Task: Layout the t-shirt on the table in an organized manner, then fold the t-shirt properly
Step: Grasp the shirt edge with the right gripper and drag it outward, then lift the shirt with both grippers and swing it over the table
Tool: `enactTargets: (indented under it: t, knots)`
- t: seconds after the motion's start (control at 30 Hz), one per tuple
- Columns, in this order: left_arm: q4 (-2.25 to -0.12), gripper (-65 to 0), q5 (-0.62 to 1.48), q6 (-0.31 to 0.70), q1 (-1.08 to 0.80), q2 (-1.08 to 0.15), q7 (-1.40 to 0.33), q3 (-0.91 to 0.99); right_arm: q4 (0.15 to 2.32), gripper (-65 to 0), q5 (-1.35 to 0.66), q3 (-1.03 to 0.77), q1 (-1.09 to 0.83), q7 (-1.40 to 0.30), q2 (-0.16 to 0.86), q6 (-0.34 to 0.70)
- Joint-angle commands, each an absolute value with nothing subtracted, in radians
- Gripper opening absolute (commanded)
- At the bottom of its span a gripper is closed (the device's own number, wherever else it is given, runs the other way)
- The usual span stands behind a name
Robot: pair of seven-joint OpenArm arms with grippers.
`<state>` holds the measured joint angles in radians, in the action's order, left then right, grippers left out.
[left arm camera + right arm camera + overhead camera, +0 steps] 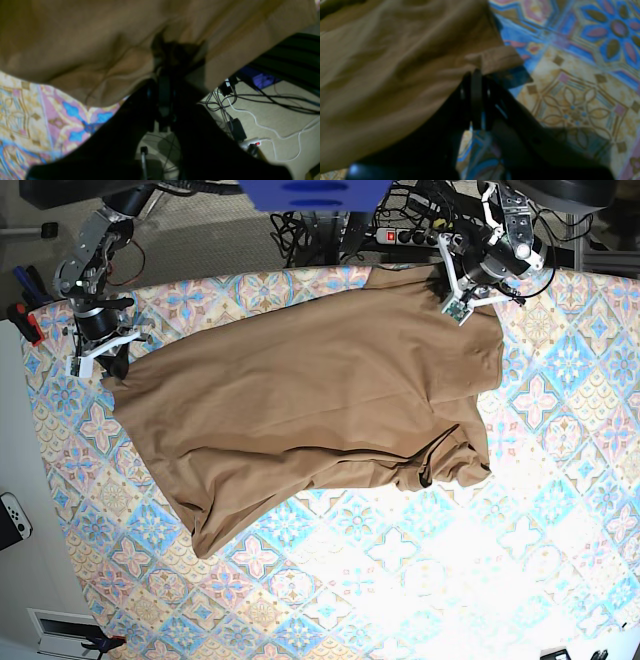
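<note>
1. Broadly, the plain tan soft-fabric t-shirt [310,395] lies spread across the upper half of the table [520,560], which is covered in a cloth of blue, pink and cream floral diamond tiles.
2. Its lower edge is bunched and wrinkled near the table's middle.
3. At the far edge, the left gripper [172,62] has its jaws pinched together on shirt fabric.
4. By the other corner, the right gripper [476,75] is clamped narrowly on a hemmed edge.
5. Tangled black and white cables [262,117] lie on the floor beyond.

Tangled cables [250,105] and a power strip [250,143] lie on the floor [287,120].
</note>
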<state>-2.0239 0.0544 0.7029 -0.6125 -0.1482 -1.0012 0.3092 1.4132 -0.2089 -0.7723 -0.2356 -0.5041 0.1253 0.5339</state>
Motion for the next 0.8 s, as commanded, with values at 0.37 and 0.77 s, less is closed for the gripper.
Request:
enactTargets:
  t: [0.37, 0.77]
  knots:
    - [-2.009, -65.0, 0.033, 0.698, -0.615, -0.199, -1.165, 0.234, 1.434, -65.0, -0.228, -0.779, -0.232, -0.475, 0.143, 0.533]
    - [-2.095, -65.0, 0.038, 0.698, -0.53, -0.197, -1.216, 0.239, 1.488, -65.0, -0.229, -0.782, -0.245, -0.47, 0.143, 0.533]
